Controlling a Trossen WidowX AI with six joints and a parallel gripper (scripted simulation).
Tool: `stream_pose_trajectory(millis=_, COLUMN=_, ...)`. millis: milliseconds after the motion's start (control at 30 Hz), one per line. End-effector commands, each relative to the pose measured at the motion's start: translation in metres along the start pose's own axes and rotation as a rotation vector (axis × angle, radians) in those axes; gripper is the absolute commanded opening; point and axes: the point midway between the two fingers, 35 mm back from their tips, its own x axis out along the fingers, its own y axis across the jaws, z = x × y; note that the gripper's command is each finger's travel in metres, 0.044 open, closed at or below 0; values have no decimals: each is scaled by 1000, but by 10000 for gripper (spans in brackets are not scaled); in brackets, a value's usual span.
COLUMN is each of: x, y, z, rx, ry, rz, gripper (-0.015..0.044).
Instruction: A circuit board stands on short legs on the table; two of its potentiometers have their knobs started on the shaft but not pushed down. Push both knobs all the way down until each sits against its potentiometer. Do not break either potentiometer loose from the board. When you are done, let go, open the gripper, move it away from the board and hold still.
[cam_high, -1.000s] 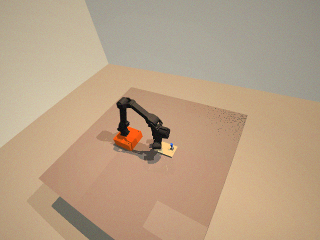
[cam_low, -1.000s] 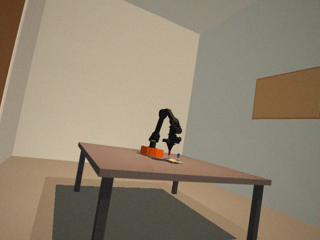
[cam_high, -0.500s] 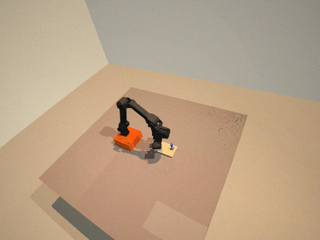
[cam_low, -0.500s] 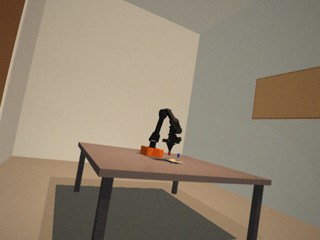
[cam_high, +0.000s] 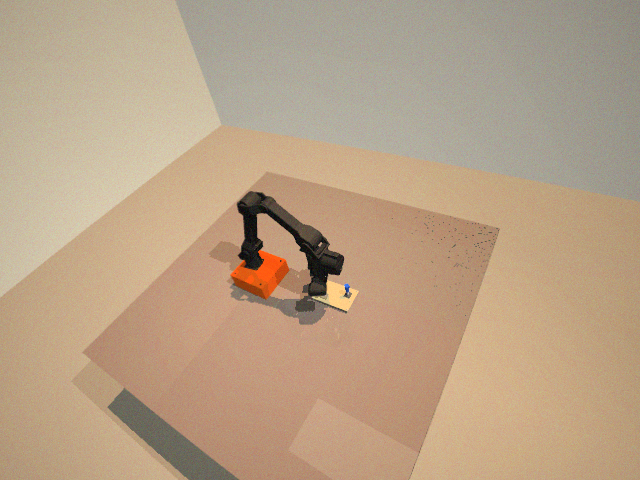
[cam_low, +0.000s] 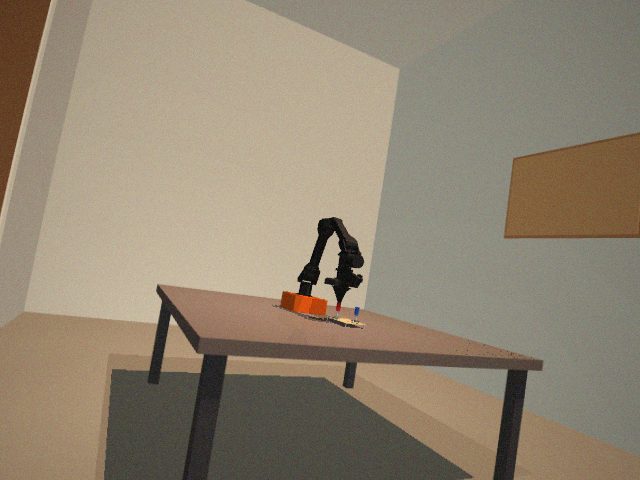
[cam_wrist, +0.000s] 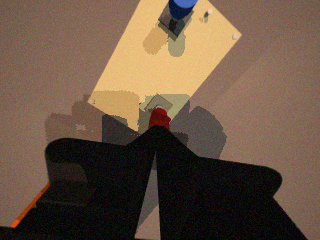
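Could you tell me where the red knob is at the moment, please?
In the wrist view the red knob stands on the near end of the board, just beyond the closed end effector; the blue knob is at the far end.
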Motion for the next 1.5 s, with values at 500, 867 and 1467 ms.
stream_pose_trajectory(millis=500, x=9, y=-1, z=1, rx=-6, ry=-1, rz=-5, gripper=0)
stream_pose_trajectory(millis=867, x=15, y=-1, z=1, rx=-6, ry=-1, rz=-5, gripper=0)
stream_pose_trajectory(millis=1467, x=22, y=-1, z=1, rx=-6, ry=-1, rz=-5, gripper=0)
